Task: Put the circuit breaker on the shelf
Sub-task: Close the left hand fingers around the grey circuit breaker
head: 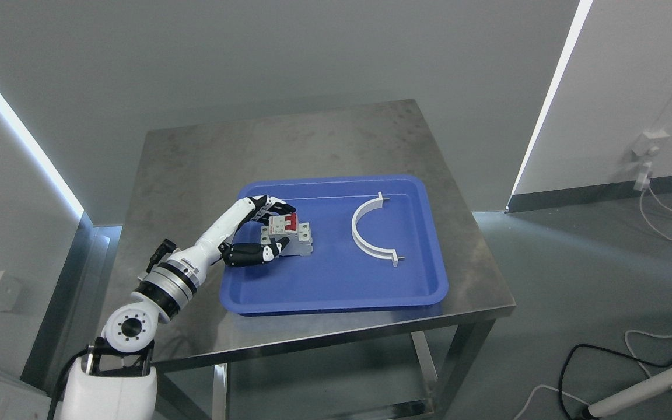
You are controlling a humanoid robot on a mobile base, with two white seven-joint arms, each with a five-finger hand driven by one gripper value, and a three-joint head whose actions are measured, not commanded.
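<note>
A grey circuit breaker (300,240) with red switches lies in the left half of a blue tray (336,291) on the steel table. My left hand (285,226) reaches in from the lower left and brackets the breaker's left end. Its fingers (272,205) curl over the far side and the thumb (254,254) presses the near side. The breaker still rests on the tray floor. No shelf shows in this view.
A white half-ring clamp (368,233) lies in the tray's right half. The steel table (207,163) has bare surface behind and left of the tray. Cables (662,204) trail on the floor at right, and a white tube (639,394) crosses the lower right corner.
</note>
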